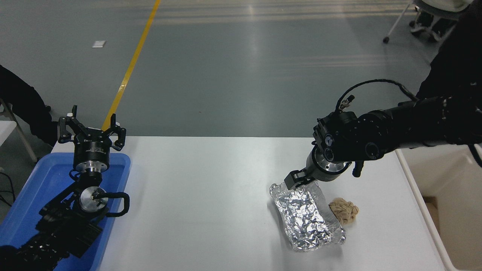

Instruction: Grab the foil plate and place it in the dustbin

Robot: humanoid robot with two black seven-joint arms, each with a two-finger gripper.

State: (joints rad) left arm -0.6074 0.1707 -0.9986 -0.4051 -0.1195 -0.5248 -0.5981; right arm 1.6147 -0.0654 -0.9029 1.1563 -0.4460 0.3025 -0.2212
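My right gripper (297,180) is coming down over the far end of the foil plate (307,216), still well above it. My wrist hides most of the fingers, so I cannot tell if they are closed or apart. The foil plate is shiny, silver and crinkly. It lies flat on the white table (203,203), a bit right of the middle, with its long side running away from me. A small crumpled tan paper ball (343,211) sits just beside the plate, on its right side. The dustbin (421,195) is a big cream-white bin at the right edge of the table, well apart from the plate. My right arm reaches in over the bin's far corner. My left gripper (90,131) is parked at the far left, over the back edge of a blue plastic tray (34,195). Its fingers are spread wide and hold nothing.
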